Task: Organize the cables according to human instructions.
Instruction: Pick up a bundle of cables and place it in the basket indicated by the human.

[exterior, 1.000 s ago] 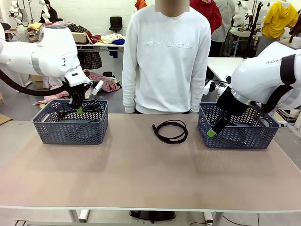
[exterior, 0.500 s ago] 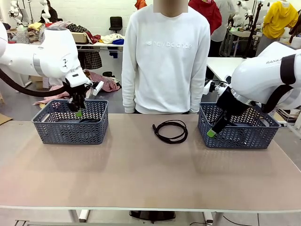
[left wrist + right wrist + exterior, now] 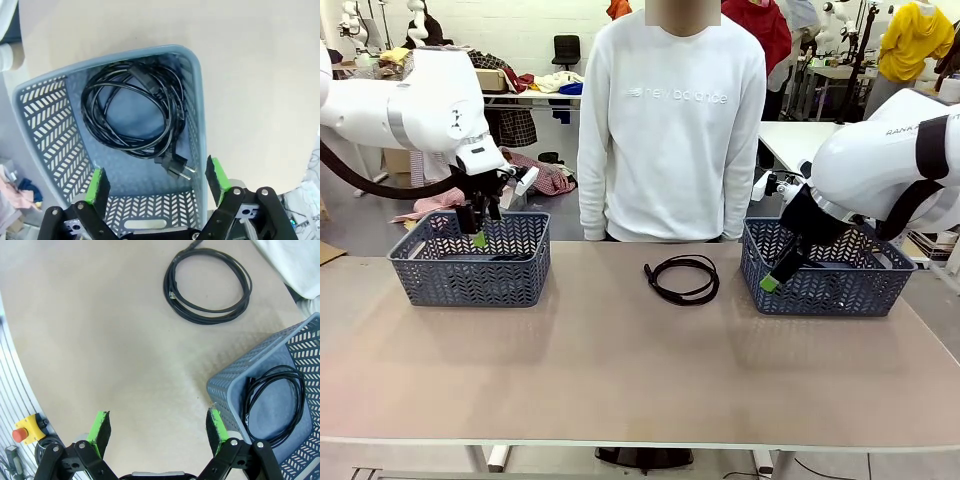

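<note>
left tool (image 3: 156,181) hangs open over a grey plastic basket (image 3: 198,100) holding a coiled black cable (image 3: 172,114); right tool (image 3: 156,426), also open, hovers above the beige bench (image 3: 95,340).

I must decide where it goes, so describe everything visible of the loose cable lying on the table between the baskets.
The cable is a thin black cord wound in several turns into a flat, roughly round coil, with a small connector at one edge. It lies on the tan table in front of the person, touching only the tabletop.
</note>
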Controlling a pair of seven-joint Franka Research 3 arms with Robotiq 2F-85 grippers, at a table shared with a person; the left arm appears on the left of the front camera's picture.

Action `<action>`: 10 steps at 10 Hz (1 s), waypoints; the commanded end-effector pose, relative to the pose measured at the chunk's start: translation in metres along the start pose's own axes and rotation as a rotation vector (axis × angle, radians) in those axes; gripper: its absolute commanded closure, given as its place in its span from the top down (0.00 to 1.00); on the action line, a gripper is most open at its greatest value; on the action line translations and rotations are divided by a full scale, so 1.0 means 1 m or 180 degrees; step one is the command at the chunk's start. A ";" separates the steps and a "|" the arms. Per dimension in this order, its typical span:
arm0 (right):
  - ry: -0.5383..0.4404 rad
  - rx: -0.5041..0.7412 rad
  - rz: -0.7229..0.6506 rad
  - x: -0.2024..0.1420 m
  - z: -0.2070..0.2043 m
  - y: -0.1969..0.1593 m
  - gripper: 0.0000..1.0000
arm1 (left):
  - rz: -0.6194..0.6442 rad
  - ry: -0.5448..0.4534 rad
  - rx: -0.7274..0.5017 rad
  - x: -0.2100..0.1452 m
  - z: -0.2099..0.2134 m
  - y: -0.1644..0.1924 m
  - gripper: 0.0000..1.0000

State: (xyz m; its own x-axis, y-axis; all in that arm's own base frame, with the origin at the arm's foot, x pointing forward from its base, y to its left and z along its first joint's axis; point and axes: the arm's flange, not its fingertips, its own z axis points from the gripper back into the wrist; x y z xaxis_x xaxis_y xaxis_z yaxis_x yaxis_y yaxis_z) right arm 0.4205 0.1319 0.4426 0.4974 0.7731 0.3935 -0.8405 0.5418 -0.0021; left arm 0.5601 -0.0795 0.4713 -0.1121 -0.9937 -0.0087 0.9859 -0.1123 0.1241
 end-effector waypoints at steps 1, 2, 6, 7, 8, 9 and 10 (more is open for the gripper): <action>-0.0003 -0.0010 -0.0006 0.002 0.001 -0.001 1.00 | -0.0034 -0.0149 -0.0085 -0.004 0.005 0.001 1.00; -0.0003 -0.0010 -0.0006 0.002 0.001 -0.001 1.00 | 0.0005 -0.0175 -0.0123 -0.004 0.005 0.001 1.00; -0.0003 -0.0010 -0.0006 0.002 0.001 -0.001 1.00 | 0.0081 -0.0081 -0.0079 -0.001 0.002 -0.001 1.00; -0.0003 -0.0010 -0.0006 0.002 0.001 -0.001 1.00 | 0.0081 -0.0081 -0.0079 -0.001 0.002 -0.001 1.00; -0.0003 -0.0010 -0.0006 0.002 0.001 -0.001 1.00 | 0.0081 -0.0081 -0.0079 -0.001 0.002 -0.001 1.00; -0.0003 -0.0010 -0.0006 0.002 0.001 -0.001 1.00 | 0.0081 -0.0081 -0.0079 -0.001 0.002 -0.001 1.00; -0.0003 -0.0010 -0.0006 0.002 0.001 -0.001 1.00 | 0.0081 -0.0081 -0.0079 -0.001 0.002 -0.001 1.00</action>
State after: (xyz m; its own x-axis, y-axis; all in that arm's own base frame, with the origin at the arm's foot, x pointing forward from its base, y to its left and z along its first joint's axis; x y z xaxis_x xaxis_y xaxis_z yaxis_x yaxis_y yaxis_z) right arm 0.4205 0.1319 0.4426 0.4974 0.7731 0.3935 -0.8405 0.5418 -0.0021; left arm 0.5579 -0.0818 0.4728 -0.0780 -0.9967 0.0212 0.9930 -0.0758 0.0906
